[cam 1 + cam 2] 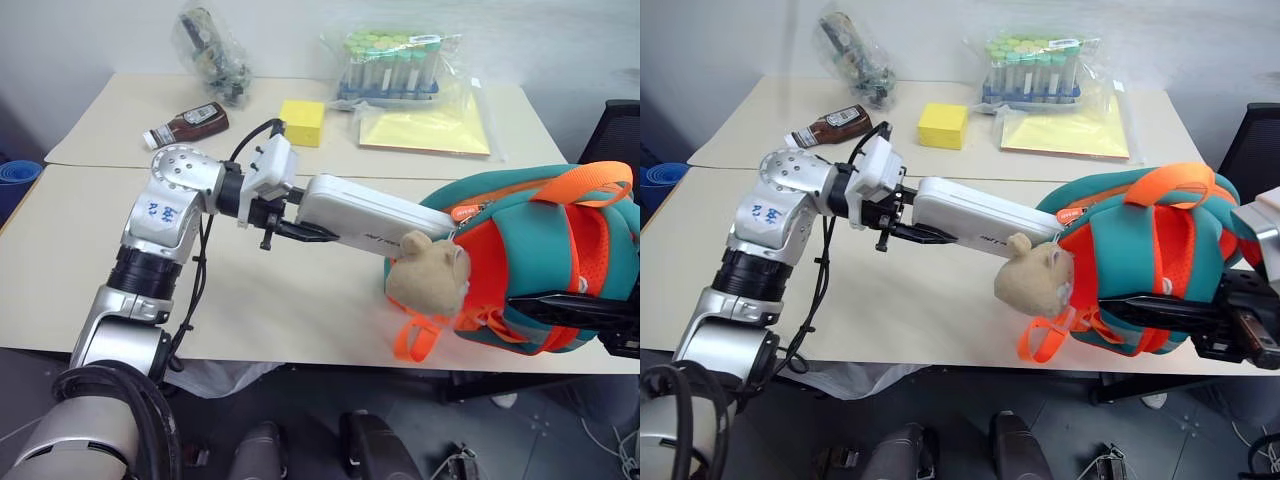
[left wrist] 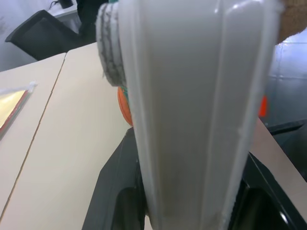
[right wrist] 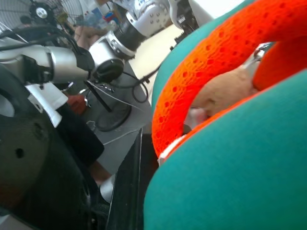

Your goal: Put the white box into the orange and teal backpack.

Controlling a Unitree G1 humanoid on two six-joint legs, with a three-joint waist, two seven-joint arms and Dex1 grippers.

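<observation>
The left gripper (image 1: pixel 300 230) is clamped on one end of the white box (image 1: pixel 375 218), a smooth, flat plastic case with rounded corners. Its far end touches the padded orange and teal backpack (image 1: pixel 540 255) at the opening, above the plush toy (image 1: pixel 428 270). The right gripper (image 1: pixel 1160 312) pinches the backpack's side, off the table edge (image 1: pixel 300 352).

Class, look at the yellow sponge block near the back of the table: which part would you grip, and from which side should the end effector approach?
Grip the yellow sponge block across two opposite side faces, coming down from above. It lies flat with its square top face up, and its sides look free: the sauce bottle and the yellow sheet in plastic lie apart from it.
</observation>
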